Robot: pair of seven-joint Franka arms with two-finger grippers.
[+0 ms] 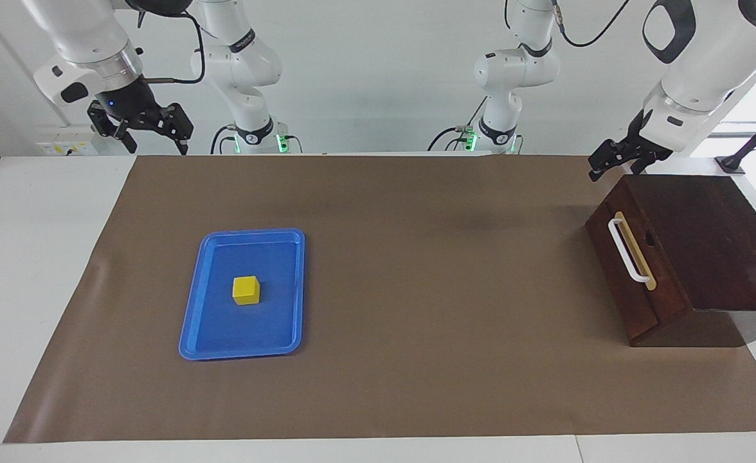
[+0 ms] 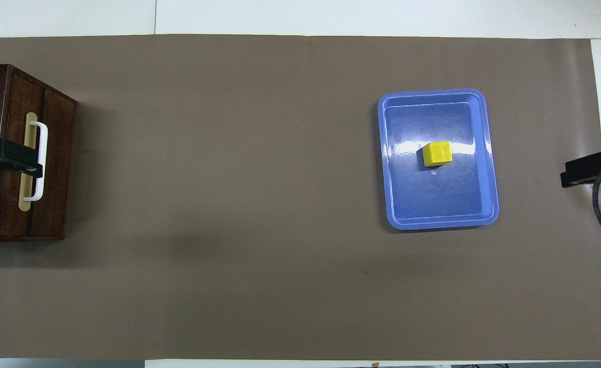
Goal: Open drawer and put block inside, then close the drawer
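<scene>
The drawer (image 1: 625,296) (image 2: 58,168) is shut in its dark wooden box at the left arm's end of the table, its white bar handle (image 1: 629,251) (image 2: 40,179) facing the middle of the mat. A small yellow block (image 1: 246,290) (image 2: 437,153) lies in the blue tray (image 1: 243,337) (image 2: 443,202) toward the right arm's end. My left gripper (image 1: 614,168) (image 2: 19,158) hangs open in the air over the box's drawer front, apart from the handle. My right gripper (image 1: 154,136) (image 2: 584,171) waits open and raised over the middle of the mat's edge at the right arm's end.
A brown mat (image 1: 416,289) (image 2: 229,204) covers most of the white table. The box top (image 1: 712,238) stands well above the mat. Between tray and box the mat is bare.
</scene>
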